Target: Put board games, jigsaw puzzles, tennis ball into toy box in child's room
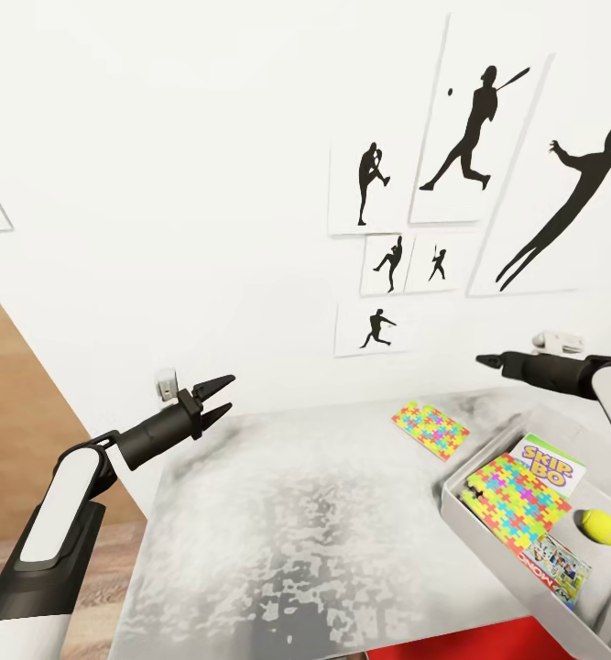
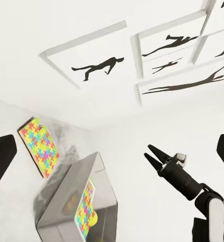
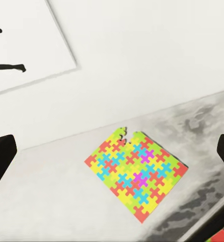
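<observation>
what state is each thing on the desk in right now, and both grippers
toy box: on table, holding four toys
Skip-Bo game: in box
jigsaw puzzle in box: lying over the games
tennis ball: in box
Monopoly game: in box
second jigsaw puzzle: flat on table, outside box
left gripper: open, empty
right gripper: raised, empty

The title "SKIP BO" is read in large purple letters on the white-and-green face of the Skip-Bo box [image 1: 549, 467], which lies in the toy box [image 1: 488, 541]. Red capitals beginning "MONO" are seen, upside down and cut short, along the edge of the Monopoly box [image 1: 554, 570] in the same bin. No lettering can be read on the jigsaw puzzles or on the silhouette pictures [image 1: 474, 128] on the wall.
</observation>
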